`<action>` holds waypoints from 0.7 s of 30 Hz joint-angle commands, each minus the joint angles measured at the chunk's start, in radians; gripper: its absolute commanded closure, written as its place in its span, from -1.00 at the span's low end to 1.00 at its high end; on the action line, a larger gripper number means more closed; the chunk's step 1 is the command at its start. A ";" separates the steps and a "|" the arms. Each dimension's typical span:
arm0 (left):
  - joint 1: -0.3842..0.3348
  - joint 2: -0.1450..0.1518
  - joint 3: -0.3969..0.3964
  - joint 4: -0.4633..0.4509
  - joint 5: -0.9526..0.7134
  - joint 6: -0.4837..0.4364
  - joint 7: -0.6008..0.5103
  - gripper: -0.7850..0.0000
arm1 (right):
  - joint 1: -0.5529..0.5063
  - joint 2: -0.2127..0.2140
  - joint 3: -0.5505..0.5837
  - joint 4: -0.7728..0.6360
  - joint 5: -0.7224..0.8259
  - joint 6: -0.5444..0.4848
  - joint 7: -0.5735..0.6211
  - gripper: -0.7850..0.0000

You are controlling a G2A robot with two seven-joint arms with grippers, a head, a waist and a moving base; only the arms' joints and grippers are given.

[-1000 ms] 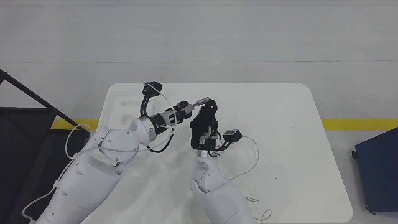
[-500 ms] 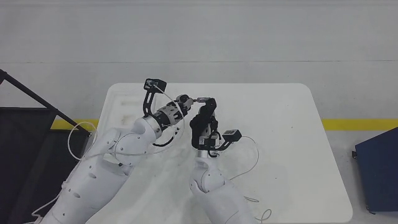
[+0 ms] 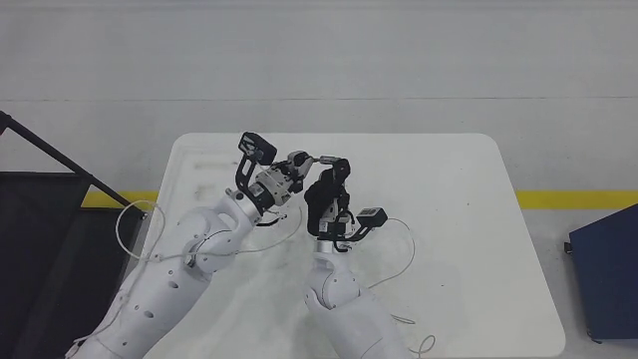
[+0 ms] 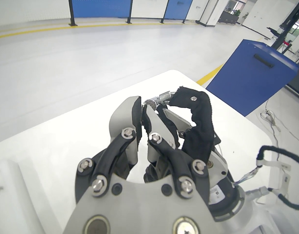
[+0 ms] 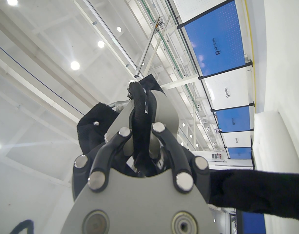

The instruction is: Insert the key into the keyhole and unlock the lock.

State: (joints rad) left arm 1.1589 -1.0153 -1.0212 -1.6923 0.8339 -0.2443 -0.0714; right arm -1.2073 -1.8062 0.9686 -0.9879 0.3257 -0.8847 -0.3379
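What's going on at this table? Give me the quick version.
A two-armed robot holds a key against a lock above the white table. The left tool pinches the small metal key between shut fingers. The right tool points upward and grips the lock, which is wrapped in black cloth. Key and lock touch; whether the key is fully in, or the lock is open, cannot be told.

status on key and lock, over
Left gripper shut on key. Right gripper shut on lock. Key tip at lock, depth unclear. No obstruction seen.
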 commanded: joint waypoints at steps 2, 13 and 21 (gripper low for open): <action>-0.005 -0.004 0.004 0.049 0.082 -0.078 0.139 1.00 | 0.000 0.000 0.000 0.000 0.000 0.000 0.000 1.00; -0.044 -0.021 0.046 0.201 0.401 -0.119 0.399 1.00 | 0.000 0.000 0.000 0.000 0.000 0.000 0.000 1.00; -0.082 -0.022 0.069 0.268 0.676 -0.123 0.536 1.00 | 0.000 0.000 0.000 0.000 0.000 0.000 0.000 1.00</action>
State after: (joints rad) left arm 1.0810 -1.0379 -0.9539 -1.4321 1.4707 -0.3679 0.4466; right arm -1.2073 -1.8061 0.9687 -0.9879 0.3259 -0.8846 -0.3381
